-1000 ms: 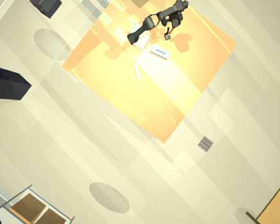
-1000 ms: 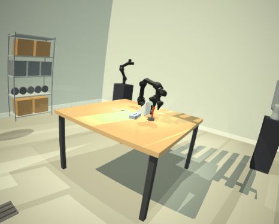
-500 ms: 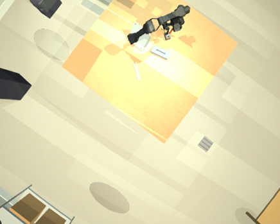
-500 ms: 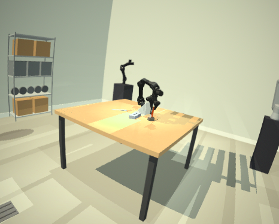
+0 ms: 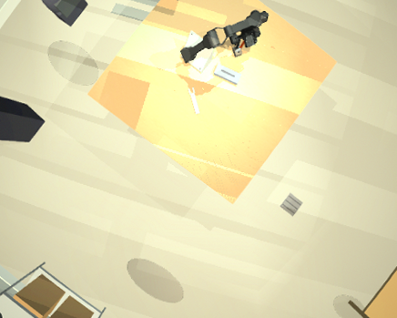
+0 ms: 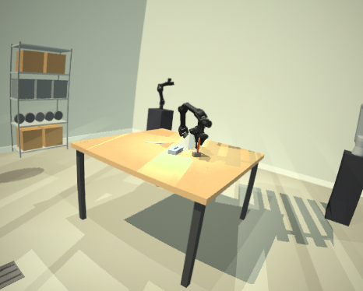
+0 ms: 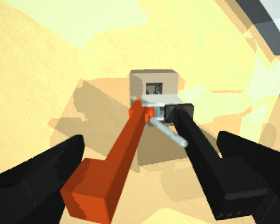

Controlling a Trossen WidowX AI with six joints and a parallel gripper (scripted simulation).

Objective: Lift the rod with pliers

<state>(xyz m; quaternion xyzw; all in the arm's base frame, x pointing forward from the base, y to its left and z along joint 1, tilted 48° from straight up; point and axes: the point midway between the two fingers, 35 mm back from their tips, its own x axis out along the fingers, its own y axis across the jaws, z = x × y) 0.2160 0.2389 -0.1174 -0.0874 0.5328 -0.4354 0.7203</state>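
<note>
Around the pliers point(image 6: 199, 145) point(image 7: 122, 165), our jaws point(image 5: 249, 38) point(image 6: 201, 138) point(image 7: 152, 150) spread wide, gripping nothing; closing off-centre could, perhaps, tip the holster point(image 5: 240, 52) point(image 6: 196, 154) point(image 7: 137, 86).

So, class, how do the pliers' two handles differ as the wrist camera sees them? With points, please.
The orange handle point(image 7: 87, 187) is bright red-orange, while the black handle point(image 7: 240, 187) is dark. The orange handle slants down to the left of the picture; the black handle slants down to the right. Both have a slim shaft widening into a blocky end, and both lie between the open gripper's point(image 7: 151, 142) fingers.

Pliers point(image 5: 237, 45) point(image 6: 199, 145) point(image 7: 126, 155) upright (orange-and-black handles)
</note>
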